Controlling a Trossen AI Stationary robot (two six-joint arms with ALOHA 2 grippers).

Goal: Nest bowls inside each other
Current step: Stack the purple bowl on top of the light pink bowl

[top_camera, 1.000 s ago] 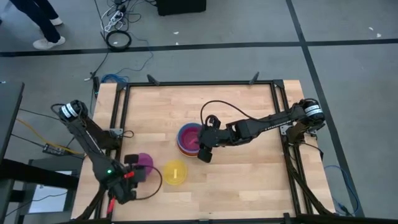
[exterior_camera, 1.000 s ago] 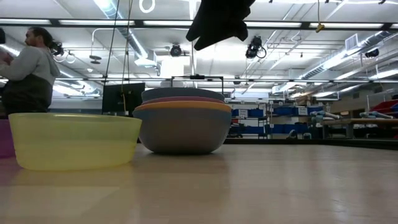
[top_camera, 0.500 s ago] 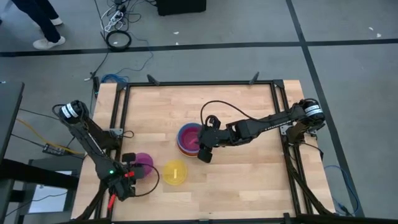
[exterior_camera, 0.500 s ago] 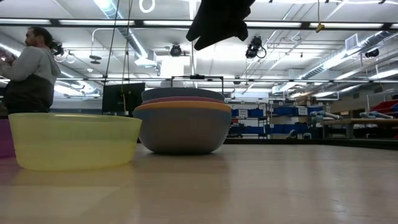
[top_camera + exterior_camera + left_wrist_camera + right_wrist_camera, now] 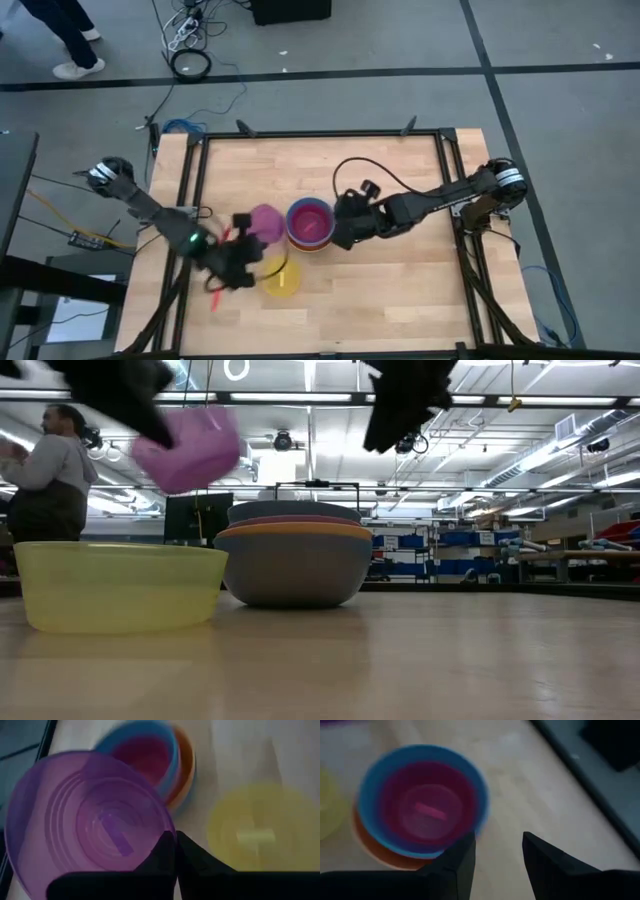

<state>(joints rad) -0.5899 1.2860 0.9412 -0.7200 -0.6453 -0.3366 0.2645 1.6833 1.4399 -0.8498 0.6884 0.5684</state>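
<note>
A purple bowl hangs in the air just left of the stack of nested bowls, with my left gripper shut on it. In the stack, blue and orange rims show around a red inside, and it rests base down on the table. A yellow bowl stands alone near the front, below the purple one. My right gripper hovers open just right of the stack, with nothing between its fingers. My left gripper pinches the purple bowl's rim between its two shut fingers, one inside the bowl and one outside. The fingers come slanting down from the table's left and near side. The bowl is lifted clear of the table and hangs tilted, its mouth toward the gripper.
Dark metal rails frame the wooden table top. A person stands beyond the table's left side. Bare wood lies right of the stack and along the far edge.
My left gripper has taken hold of the purple bowl, lifted it clear of the table and swung it toward the far right, up beside the stack. My right gripper has shifted a little toward the table's right, off the stack, and tipped further down.
</note>
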